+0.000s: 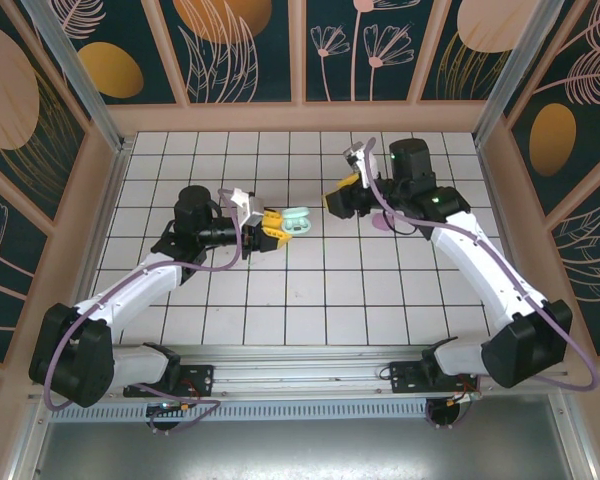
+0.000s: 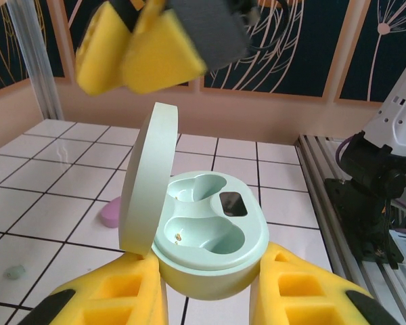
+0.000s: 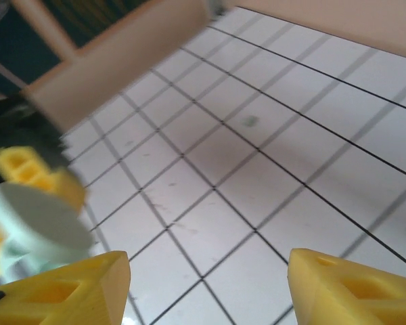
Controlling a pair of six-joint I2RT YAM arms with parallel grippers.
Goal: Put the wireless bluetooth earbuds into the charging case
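Two sockets in the mint charging case (image 2: 210,247) are seen empty, with the lid (image 2: 145,183) hinged up. The case is clamped at its base by the left gripper (image 2: 210,298) and held over the middle of the table (image 1: 310,290). The right gripper (image 1: 340,195) is poised just beside the case, toward the far right, with its fingers spread apart and nothing carried between them.

One mint earbud (image 2: 15,272) is lying on the tiles, well apart from the case. A green speck (image 3: 250,122) noted in the right wrist view is possibly another, though blur prevents certainty. A pink pebble-shaped case (image 2: 111,215) is lying on the table behind the lid. No earbud is seated yet.

Step in hand, as judged: a mint earbud is to be fetched by the right gripper. The bud should be pinched lightly across its widest part, so that it is not flicked away on the slick tile. The case should be held level and steady. The bud should be matched to its own socket, lowered straight in, and released only once seated.
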